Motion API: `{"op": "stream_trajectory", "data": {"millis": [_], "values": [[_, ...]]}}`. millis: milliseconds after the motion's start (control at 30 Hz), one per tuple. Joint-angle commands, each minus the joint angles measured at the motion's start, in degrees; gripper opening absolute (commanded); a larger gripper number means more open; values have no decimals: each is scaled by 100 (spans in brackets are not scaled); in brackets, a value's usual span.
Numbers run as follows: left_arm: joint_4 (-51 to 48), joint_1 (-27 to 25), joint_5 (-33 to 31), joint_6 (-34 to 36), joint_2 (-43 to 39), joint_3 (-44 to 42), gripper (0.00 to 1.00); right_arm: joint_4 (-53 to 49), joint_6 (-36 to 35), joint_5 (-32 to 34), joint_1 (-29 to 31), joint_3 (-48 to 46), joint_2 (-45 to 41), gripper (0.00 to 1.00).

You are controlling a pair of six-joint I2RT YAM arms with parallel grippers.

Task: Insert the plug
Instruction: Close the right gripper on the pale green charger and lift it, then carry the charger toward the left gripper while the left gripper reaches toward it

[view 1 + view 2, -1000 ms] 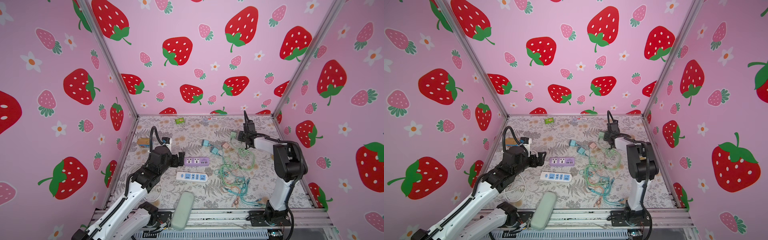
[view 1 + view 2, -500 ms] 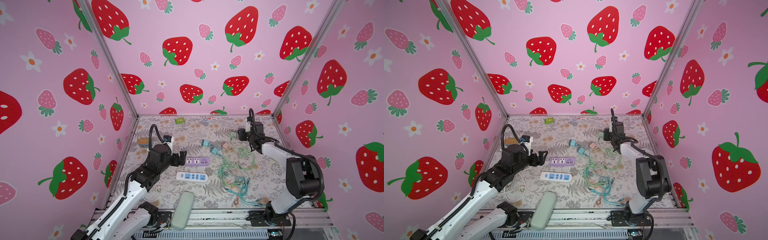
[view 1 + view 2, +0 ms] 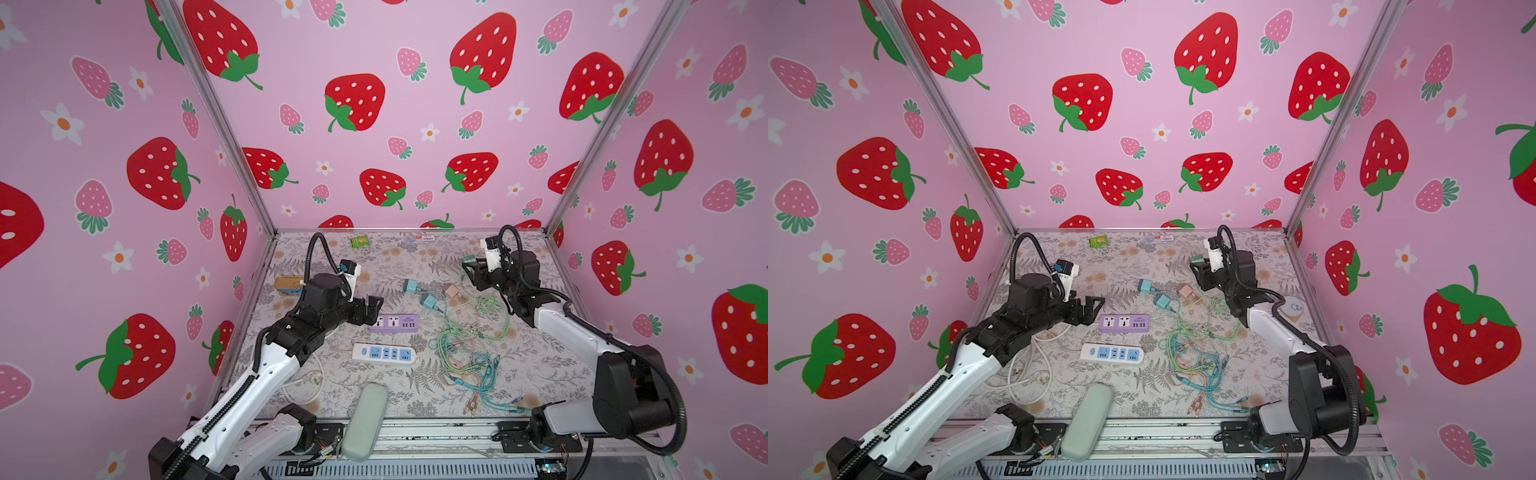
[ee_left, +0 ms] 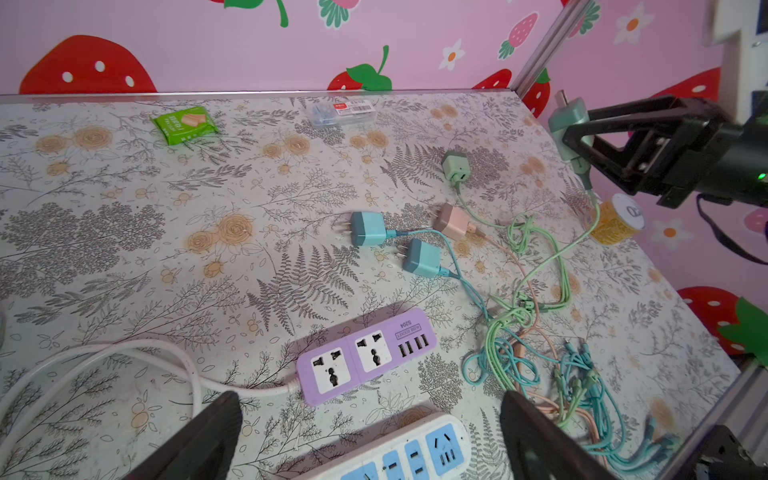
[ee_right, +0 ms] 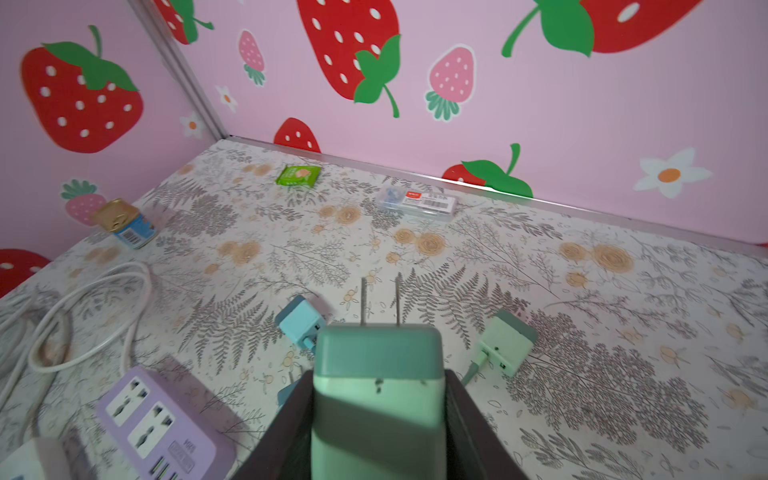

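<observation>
Above the table [image 3: 540,353], a green plug [image 5: 376,374] is clamped by the right gripper [image 3: 471,272]; the left gripper [image 3: 374,309] is splayed empty. Prong alignment over the purple power strip [image 3: 394,323] is needed next.

Both arms extended. The left arm [image 3: 266,374] reaches forward and high, with the left gripper [image 3: 374,309] level and its jaws wide apart (fingers [image 4: 208,440] clear in wrist view). The right arm [image 3: 569,328] stretches toward the back; the right gripper [image 3: 471,272] is raised, jaws clamped on plug [image 5: 376,395], prongs pointing out.
</observation>
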Motion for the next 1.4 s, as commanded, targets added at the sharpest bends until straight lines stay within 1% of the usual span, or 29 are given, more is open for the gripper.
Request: {"op": "stream_trajectory", "data": {"millis": [0,100,333,533,767,833,900,1100,1200,1367], "values": [[-282,13,652,291,257,447,99,278,-553,-671,160,-135,-380,29],[-352,18,1137,332,525,638,99,331,-803,-953,349,-279,-604,29],[-267,13,1952,316,896,867,99,241,-1175,-1327,778,-381,-897,29],[121,17,3231,202,952,855,99,286,-1324,-1392,1200,-472,-1142,29],[778,27,4094,-143,825,743,99,278,-1571,-1235,1722,-518,-1201,29],[822,34,4245,-246,874,780,99,278,-1656,-1071,1906,-529,-1214,29],[804,44,4253,-344,938,831,100,318,-1701,-830,2090,-546,-1239,28],[731,89,4481,-554,1184,951,97,423,-1913,-323,2555,-599,-1336,28],[757,100,4567,-632,1286,972,95,401,-2032,-155,2724,-569,-1352,27],[774,106,4677,-721,1403,1022,88,344,-2202,60,2937,-495,-1307,28]]}}
